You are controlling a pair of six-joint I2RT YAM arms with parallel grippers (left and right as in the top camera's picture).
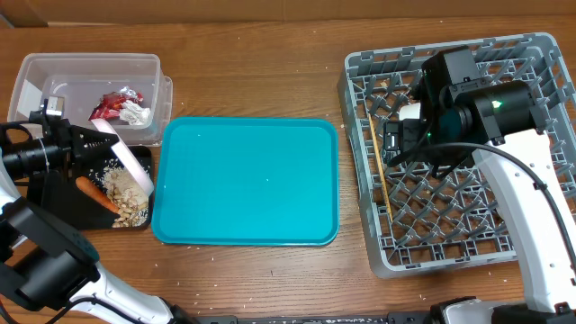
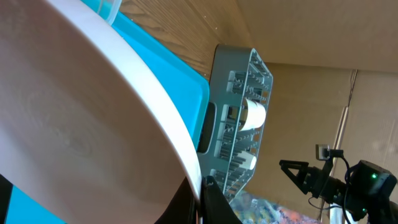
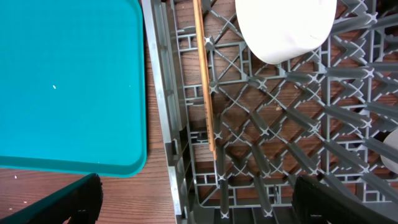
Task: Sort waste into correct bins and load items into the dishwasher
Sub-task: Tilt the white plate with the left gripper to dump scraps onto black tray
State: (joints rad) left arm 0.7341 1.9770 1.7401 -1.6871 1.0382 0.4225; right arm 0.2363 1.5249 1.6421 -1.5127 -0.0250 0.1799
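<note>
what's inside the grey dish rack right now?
Light wooden chopsticks lie along the grey plastic dish rack's wall nearest the teal tray, plus a round white dish. A second white piece shows only an edge; the right arm covers the rest overhead.

Table point(image 1: 270, 81): brown wood grain. Serving tray point(image 1: 245, 180): plain teal. Dish rack point(image 1: 513, 42): grey, lattice floor. Tub point(image 1: 90, 58): clear; foil wrappers point(image 1: 117, 106) red and silver. Small tray point(image 1: 67, 207): black; carrot point(image 1: 93, 192) orange, crumbs point(image 1: 126, 198) beige. Plate point(image 1: 135, 166), cup point(image 3: 286, 25): white. Chopsticks point(image 1: 379, 166): pale wood.
</note>
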